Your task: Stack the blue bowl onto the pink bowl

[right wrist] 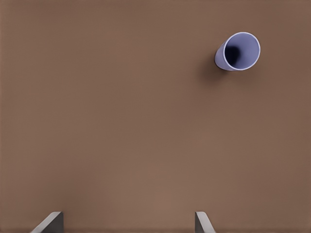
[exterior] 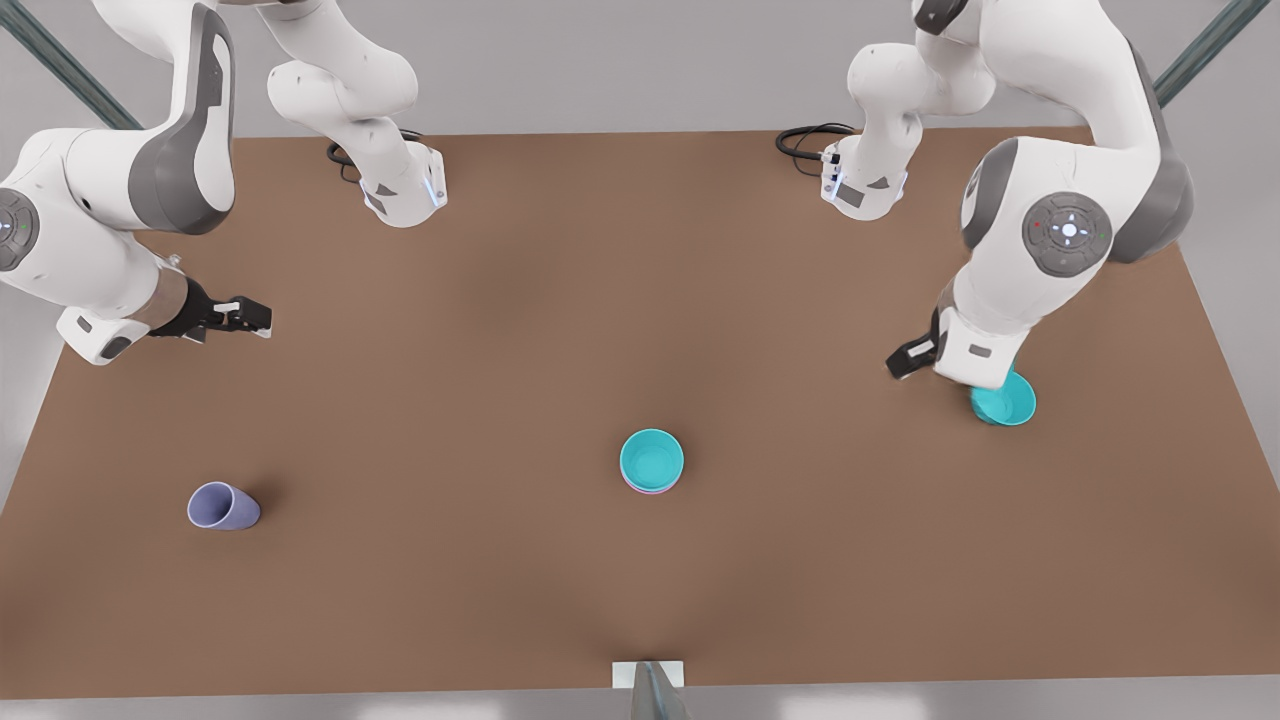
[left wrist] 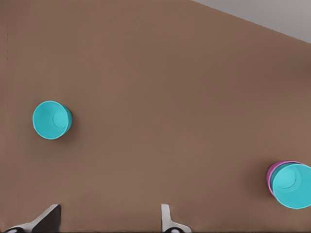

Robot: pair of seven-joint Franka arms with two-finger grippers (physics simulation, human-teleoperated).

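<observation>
Blue bowl [exterior: 652, 458] sat nested in the pink bowl [exterior: 650, 489], mid-counter [exterior: 500, 300], toward the near edge; evenly light turquoise, with just a pink sliver showing under its rim. Left claw [left wrist: 109, 221] hovered on the front view's right, fingers spread wide, holding nothing, with the second turquoise bowl [exterior: 1005, 400] on the counter beside it. Right claw [right wrist: 126, 223] hovered on the front view's left, also spread and empty, with the lavender cup [exterior: 222, 506] well apart on the counter.
</observation>
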